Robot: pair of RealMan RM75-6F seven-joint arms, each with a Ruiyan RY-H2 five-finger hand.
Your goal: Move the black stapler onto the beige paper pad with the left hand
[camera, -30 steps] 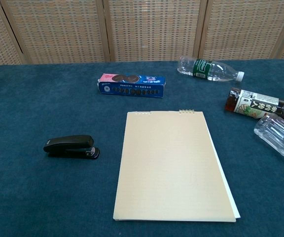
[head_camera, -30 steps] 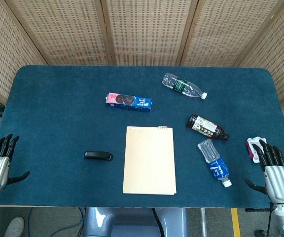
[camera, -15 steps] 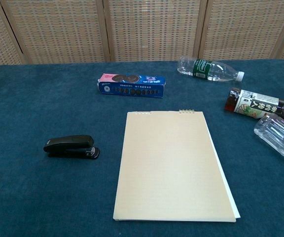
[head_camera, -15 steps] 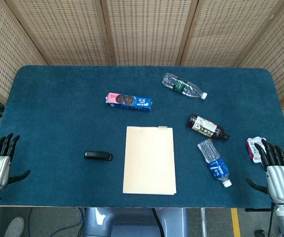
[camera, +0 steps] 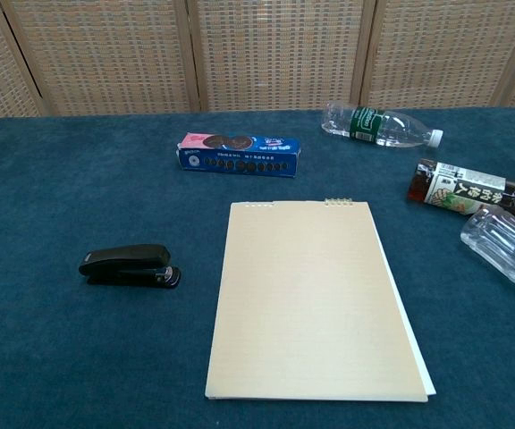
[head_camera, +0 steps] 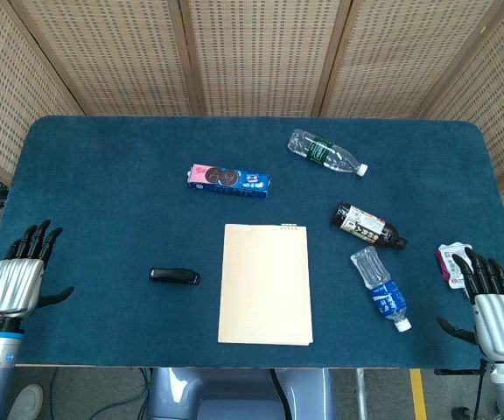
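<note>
On a blue-covered counter (head_camera: 103,175) backed by wicker screens, the stapler (head_camera: 174,276) lies flat, just left of the pad (head_camera: 265,284) and apart from it, with a strip of bare cloth between them. From the chest view the stapler (camera: 130,265) rests lengthwise, its front end toward the pad (camera: 311,299), which lies square to the near edge with its spiral binding at the far end.

At the near left corner, the left robot hand (head_camera: 17,280) hovers over the counter's edge, well apart from the stapler, fingers (head_camera: 35,240) spread and pointing away from the robot, thumb out to the side, holding nothing. At the near right corner, the right robot hand (head_camera: 490,311) sits likewise with fingers spread and empty, its fingertips close to a small pink-and-white packet (head_camera: 449,260).

Beyond the pad lies a blue cookie box (head_camera: 228,180). A clear bottle with a green label (head_camera: 325,153) lies farther back to the right. A dark tea bottle (head_camera: 367,226) lies on its side right of the pad, and a clear bottle with a blue label (head_camera: 380,287) lies just nearer than it. Neither robot hand appears in the chest view.
</note>
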